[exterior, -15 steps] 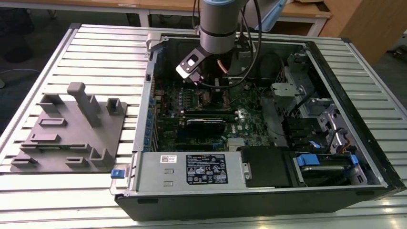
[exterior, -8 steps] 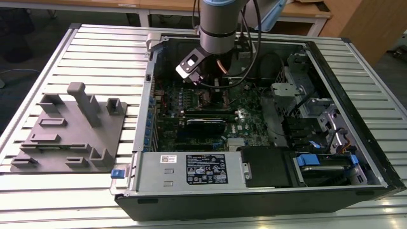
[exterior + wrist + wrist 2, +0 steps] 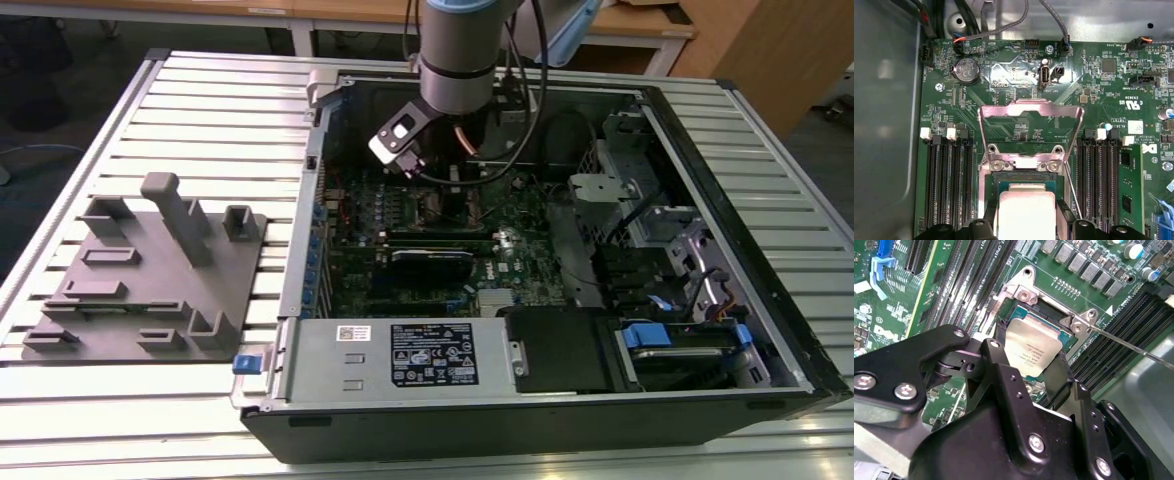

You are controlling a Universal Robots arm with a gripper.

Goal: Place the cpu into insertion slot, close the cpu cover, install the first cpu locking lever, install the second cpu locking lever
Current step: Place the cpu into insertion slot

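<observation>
Gripper (image 3: 1030, 354) prob. snug around cpu (image 3: 1037, 342) sides.

First wrist view: held close above the cpu (image 3: 1026, 212), faced down.
Second wrist view: held close beside the cpu (image 3: 1036, 347), tilted.
Exterior view: set far above, angled down.
Shared, both wrist views: cpu.

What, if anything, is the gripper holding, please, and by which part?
The small square cpu with a silvery-grey metal top, pinched by two opposite edges between the fingers of the black gripper.
</observation>
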